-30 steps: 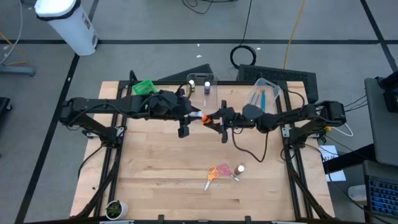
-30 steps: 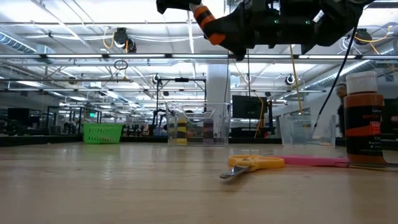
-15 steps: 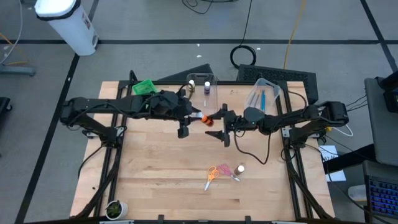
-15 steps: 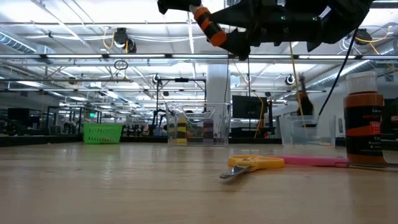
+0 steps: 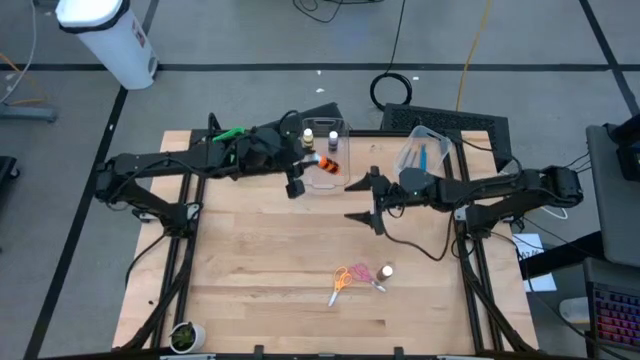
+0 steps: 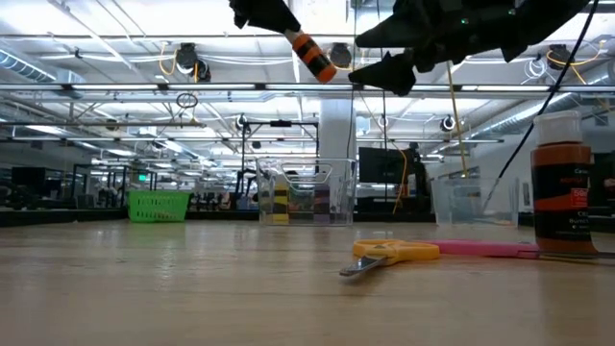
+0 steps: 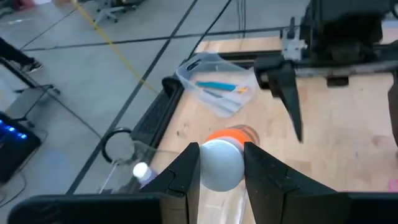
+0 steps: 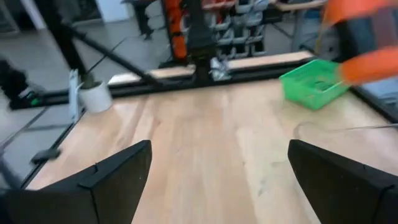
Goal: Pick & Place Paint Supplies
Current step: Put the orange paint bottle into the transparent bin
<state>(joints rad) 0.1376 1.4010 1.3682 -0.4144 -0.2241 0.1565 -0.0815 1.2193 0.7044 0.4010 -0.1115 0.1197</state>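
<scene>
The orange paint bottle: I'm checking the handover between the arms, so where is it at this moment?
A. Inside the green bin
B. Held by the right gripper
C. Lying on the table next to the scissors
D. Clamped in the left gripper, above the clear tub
D: the left gripper grips the orange paint bottle by its white cap over the clear tub, while the right gripper stands open and empty.

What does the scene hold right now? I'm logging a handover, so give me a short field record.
left tool: shut on the orange paint bottle, held over the clear tub at the table's back edge
right tool: open, empty, raised above mid-table
tub contents: yellow bottle, purple bottle
second tub: blue paintbrushes
on table: orange scissors, pink scissors, one white-capped bottle
green bin: back left
</scene>
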